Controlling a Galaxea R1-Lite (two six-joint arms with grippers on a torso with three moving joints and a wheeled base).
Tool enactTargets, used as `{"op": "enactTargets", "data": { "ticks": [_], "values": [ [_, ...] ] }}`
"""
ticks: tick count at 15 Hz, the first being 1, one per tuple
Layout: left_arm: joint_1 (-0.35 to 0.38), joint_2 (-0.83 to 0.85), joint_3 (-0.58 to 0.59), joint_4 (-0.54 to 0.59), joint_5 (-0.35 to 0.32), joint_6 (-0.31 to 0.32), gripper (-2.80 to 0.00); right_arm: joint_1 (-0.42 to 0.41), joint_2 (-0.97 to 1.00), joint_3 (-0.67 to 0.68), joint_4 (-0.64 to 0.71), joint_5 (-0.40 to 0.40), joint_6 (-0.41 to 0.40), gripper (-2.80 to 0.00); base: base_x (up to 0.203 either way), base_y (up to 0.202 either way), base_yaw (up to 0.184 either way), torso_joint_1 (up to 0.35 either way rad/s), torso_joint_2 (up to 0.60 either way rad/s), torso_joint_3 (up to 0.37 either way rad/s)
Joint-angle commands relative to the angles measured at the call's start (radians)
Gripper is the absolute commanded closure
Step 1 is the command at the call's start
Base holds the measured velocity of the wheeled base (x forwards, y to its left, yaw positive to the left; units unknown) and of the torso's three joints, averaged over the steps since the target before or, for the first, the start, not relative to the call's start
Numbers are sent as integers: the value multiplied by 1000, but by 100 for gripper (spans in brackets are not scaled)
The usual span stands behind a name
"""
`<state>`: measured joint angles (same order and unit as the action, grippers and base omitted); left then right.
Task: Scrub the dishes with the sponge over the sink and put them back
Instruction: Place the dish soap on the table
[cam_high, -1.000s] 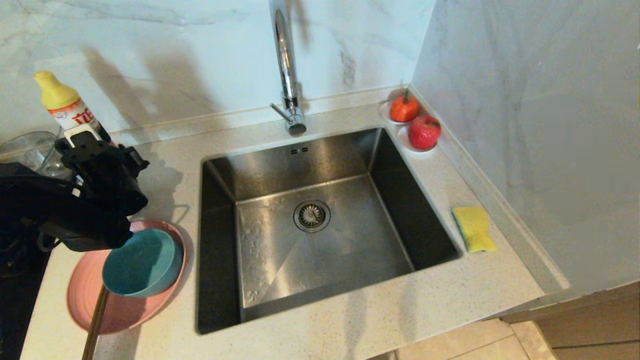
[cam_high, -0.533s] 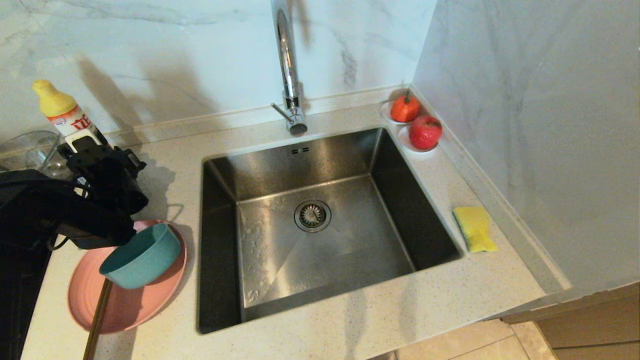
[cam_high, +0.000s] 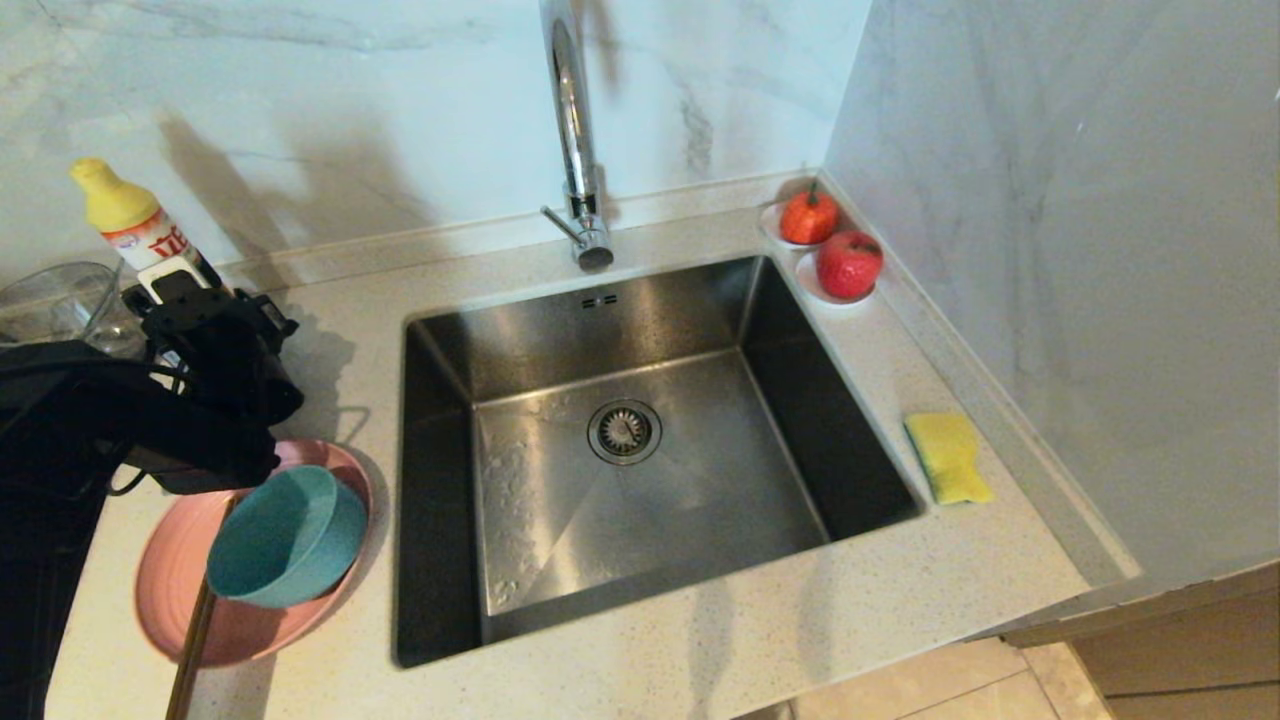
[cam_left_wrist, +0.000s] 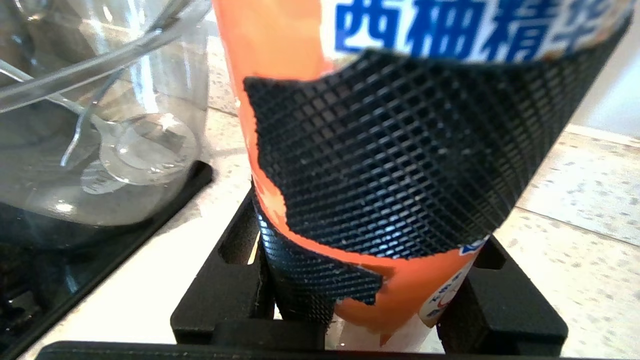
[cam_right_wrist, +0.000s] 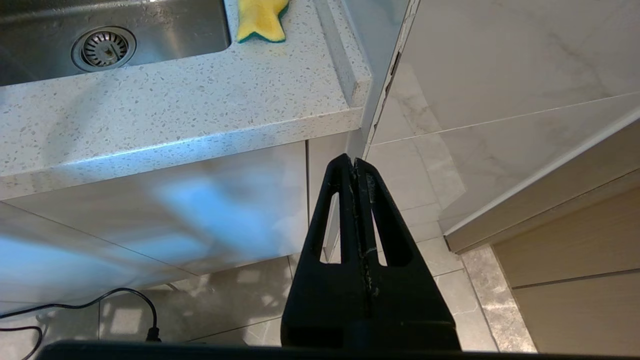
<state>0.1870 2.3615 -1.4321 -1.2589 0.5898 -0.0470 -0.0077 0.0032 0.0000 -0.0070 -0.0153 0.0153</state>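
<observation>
At the back left of the counter my left gripper (cam_high: 185, 300) is shut on an orange-and-white detergent bottle (cam_high: 120, 215) with a yellow cap; the left wrist view shows the bottle (cam_left_wrist: 380, 150) filling the gap between both fingers (cam_left_wrist: 225, 285). Just below that arm the teal bowl (cam_high: 288, 535) sits tilted on the pink plate (cam_high: 175, 590), with wooden chopsticks (cam_high: 195, 630) across the plate's front. The yellow sponge (cam_high: 948, 457) lies on the counter right of the steel sink (cam_high: 800, 400). My right gripper (cam_right_wrist: 354, 162) hangs shut and empty below the counter edge, over the floor.
A clear glass bowl (cam_high: 60, 300) stands beside the bottle at the far left. The chrome faucet (cam_high: 572, 130) rises behind the sink, whose drain (cam_high: 624, 431) is in the middle. Two red fruits on small dishes (cam_high: 835, 250) occupy the back right corner by the wall.
My left arm shifted slightly while gripping the bottle. The teal bowl under it tipped up on the plate and settled back down, still tilted. The right arm has not moved.
</observation>
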Motion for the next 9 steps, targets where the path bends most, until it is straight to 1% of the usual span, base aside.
{"op": "enactTargets", "data": {
  "ticks": [1,5,9],
  "values": [
    [-6,-22,4,-5,15,-1,0,0,0,0,1,0,0,0,0,0,0,0,0,0],
    [-43,-31,7,-5,26,-3,0,0,0,0,0,0,0,0,0,0,0,0,0,0],
    [-50,-30,7,-10,31,-4,0,0,0,0,-1,0,0,0,0,0,0,0,0,0]
  ]
}}
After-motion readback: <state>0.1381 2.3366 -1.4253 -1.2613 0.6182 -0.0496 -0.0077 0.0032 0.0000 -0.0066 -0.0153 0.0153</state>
